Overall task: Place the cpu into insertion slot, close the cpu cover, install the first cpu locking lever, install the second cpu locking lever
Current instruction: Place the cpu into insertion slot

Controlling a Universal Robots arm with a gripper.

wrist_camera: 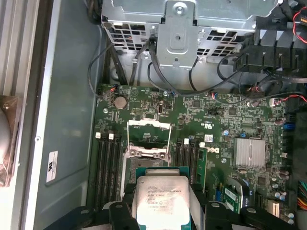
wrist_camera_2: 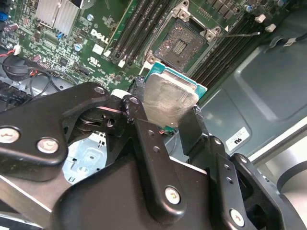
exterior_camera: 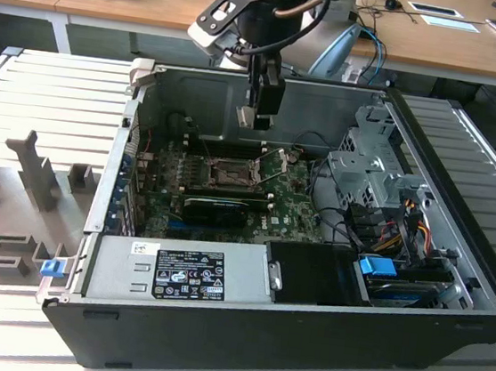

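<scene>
jaws: pinching cpu (wrist_camera_2: 169,99) by its edges, flat, likely to keep contacts facing down | slot (wrist_camera_2: 183,42): below jaws, apart, bare | cover (wrist_camera: 148,124): raised, leaving slot open

The cpu (wrist_camera_2: 168,98) has a dull, brushed silver metal lid on a green board. The gripper (wrist_camera_2: 167,109) is matt black with bright metal screws. The insertion slot (wrist_camera_2: 184,40) has a shiny metal rim. The case wall (wrist_camera_2: 259,86) is matt grey sheet metal.

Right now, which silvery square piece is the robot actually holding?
The cpu, the smooth flat one gripped in the end effector; the ribbed heatsink sits on the board.
</scene>
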